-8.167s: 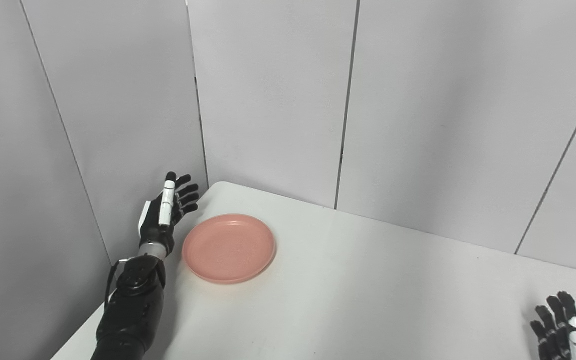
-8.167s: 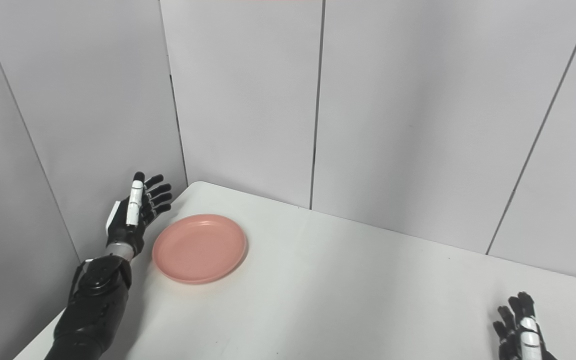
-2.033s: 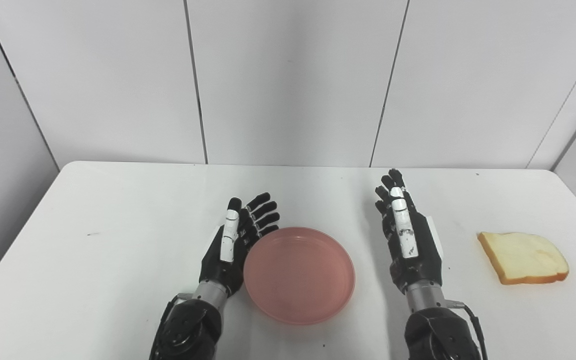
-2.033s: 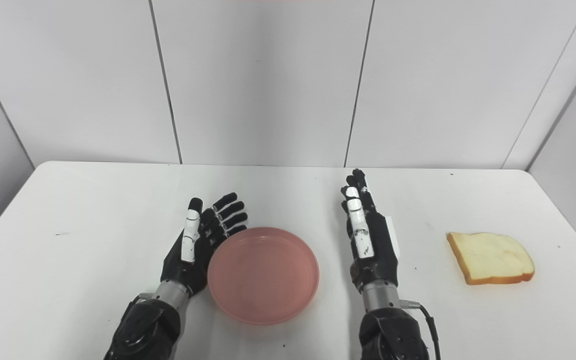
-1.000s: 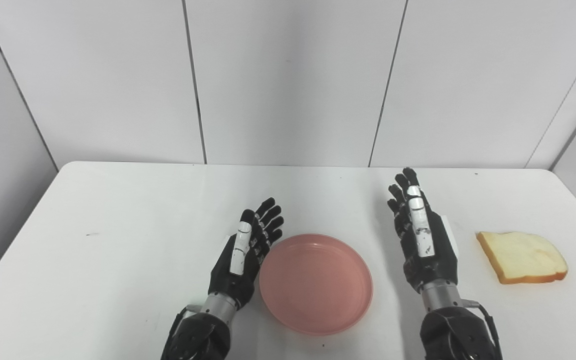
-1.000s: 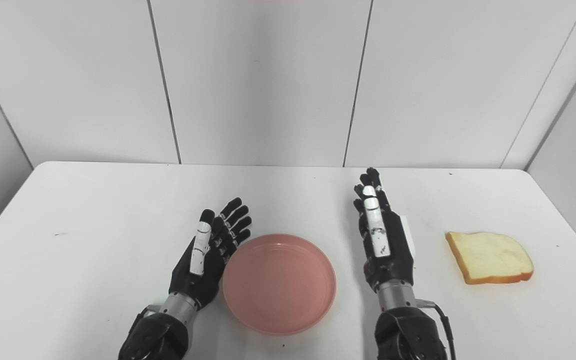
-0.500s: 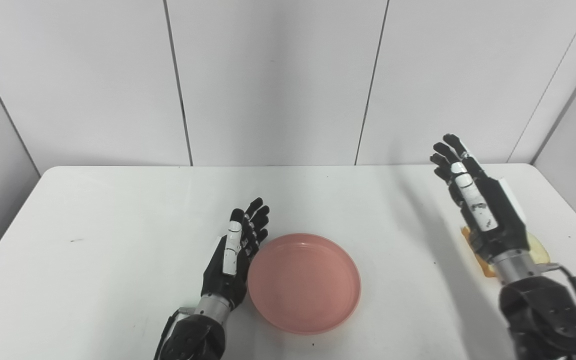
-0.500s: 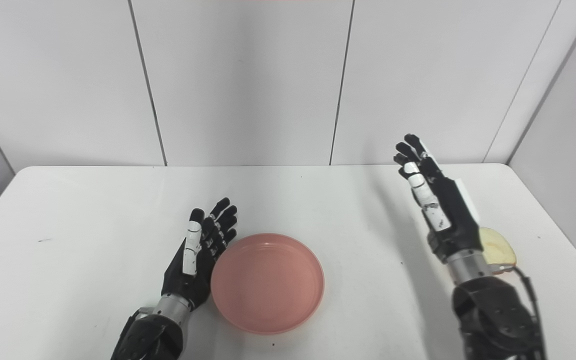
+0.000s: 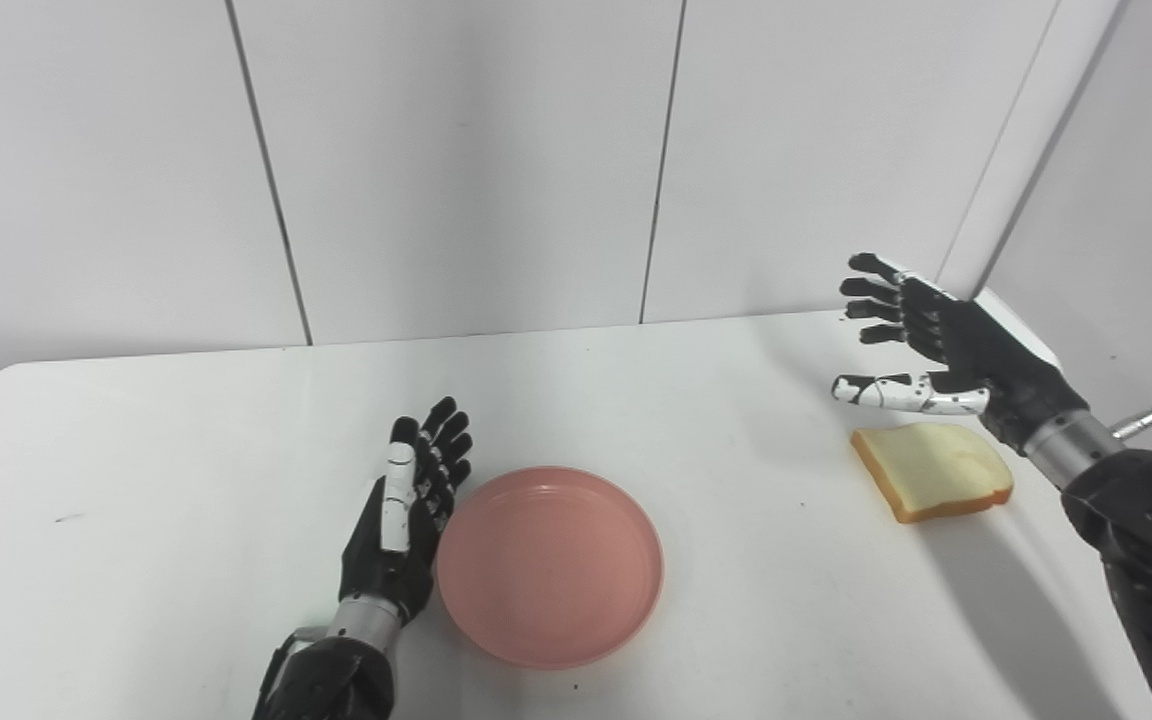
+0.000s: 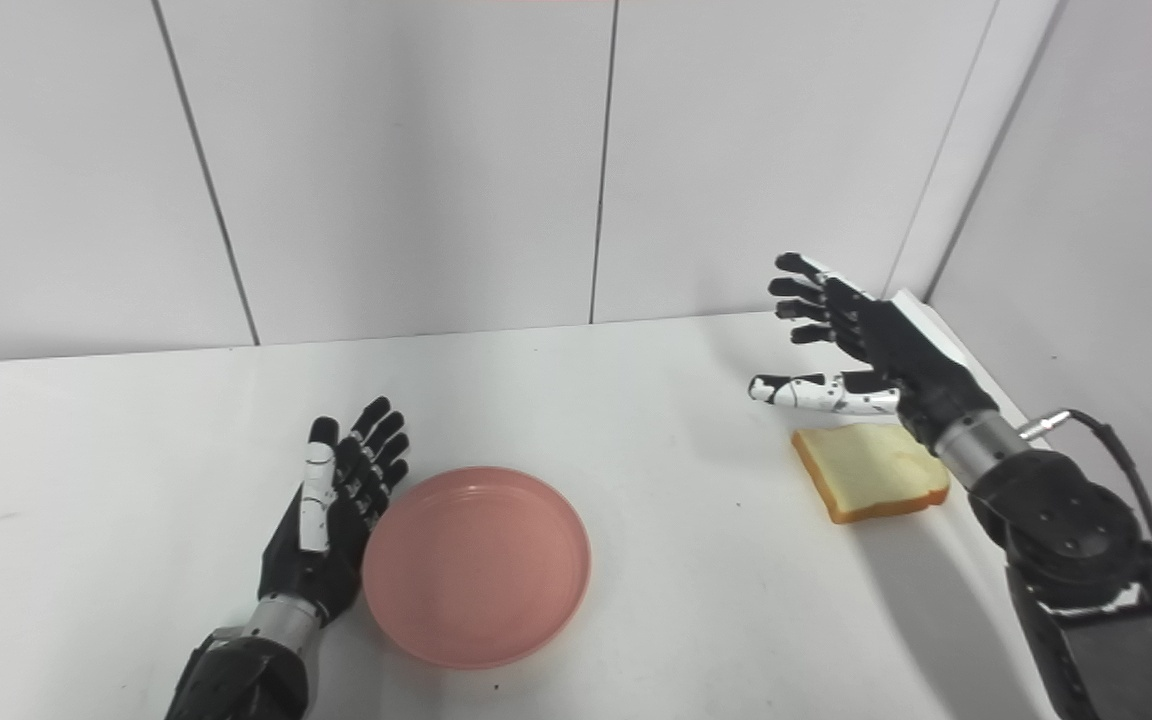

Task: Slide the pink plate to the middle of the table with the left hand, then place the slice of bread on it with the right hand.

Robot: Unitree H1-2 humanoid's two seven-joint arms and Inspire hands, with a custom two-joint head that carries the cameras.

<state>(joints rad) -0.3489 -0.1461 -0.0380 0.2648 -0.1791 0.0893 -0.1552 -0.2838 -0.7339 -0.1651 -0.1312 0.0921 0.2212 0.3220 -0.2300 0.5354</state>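
Plate (image 9: pixel 549 563) mid-bench, left hand (image 9: pixel 404 509) released beside rim; we judge right hand (image 9: pixel 921 342), spread empty, staged above bread (image 9: pixel 932 469) for pickup.

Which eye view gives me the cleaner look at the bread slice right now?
Both show the bread slice whole, but the left eye view is slightly better: the slice sits clear of the right robot hand. In the right eye view the wrist crowds its far corner. The slice lies flat on the table.
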